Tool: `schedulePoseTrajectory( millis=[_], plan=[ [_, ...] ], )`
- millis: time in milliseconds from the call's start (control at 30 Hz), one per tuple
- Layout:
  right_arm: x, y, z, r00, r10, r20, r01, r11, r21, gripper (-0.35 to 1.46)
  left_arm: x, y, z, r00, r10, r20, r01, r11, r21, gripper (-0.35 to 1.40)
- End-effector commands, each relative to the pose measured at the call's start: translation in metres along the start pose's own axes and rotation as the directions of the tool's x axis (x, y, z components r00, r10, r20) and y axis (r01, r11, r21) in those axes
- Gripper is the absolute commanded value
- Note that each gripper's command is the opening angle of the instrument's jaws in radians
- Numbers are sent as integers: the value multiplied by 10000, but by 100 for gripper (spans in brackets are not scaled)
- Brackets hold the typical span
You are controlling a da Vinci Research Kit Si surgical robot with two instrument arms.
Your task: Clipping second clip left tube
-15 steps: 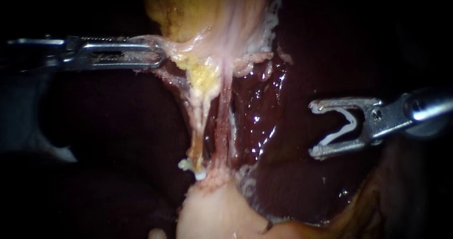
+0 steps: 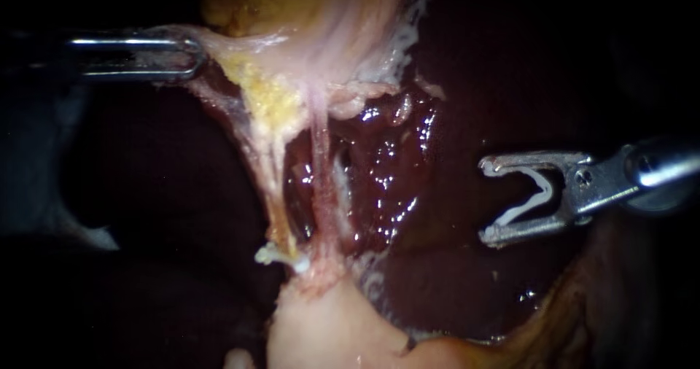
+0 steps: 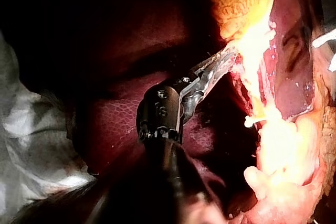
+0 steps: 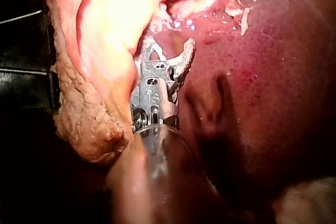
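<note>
**Loaded clip waiting short of the left tube**

The left instrument [image 2: 194, 54] is clamping the gallbladder [image 2: 313, 19] edge, stretching the left tube [image 2: 271, 187] taut over the liver [image 2: 452, 281]. The right instrument [image 2: 487, 201] is cradling a white clip [image 2: 536, 194], spread wide, well apart from the tube. The tube is looking soft, slick and tearable. Seating mid-span, above a pale nub [image 2: 275, 255] that is possibly a clip, seems best.

V. glossy liver [image 2: 394, 187], matt plastic clip [image 2: 525, 207]
</note>
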State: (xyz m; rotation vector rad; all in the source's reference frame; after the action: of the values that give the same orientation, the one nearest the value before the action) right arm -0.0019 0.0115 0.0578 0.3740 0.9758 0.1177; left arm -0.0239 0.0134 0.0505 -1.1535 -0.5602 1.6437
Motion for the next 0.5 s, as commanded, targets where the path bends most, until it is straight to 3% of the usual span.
schedulePoseTrajectory(
  millis=[33,333,500],
  plan=[
    [0,0,0,10000,5,3,-5,10000,0,50,1,1,-2,10000,-21,-18,21,10000,-12,-35],
    [8,-7,8,9998,188,-58,-187,9997,136,50,-3,2,2,10000,-9,-47,9,10000,29,-35],
    [17,-20,37,9994,315,-137,-310,9991,304,50,-3,2,2,10000,-8,-48,8,10000,32,-35]
  ],
)
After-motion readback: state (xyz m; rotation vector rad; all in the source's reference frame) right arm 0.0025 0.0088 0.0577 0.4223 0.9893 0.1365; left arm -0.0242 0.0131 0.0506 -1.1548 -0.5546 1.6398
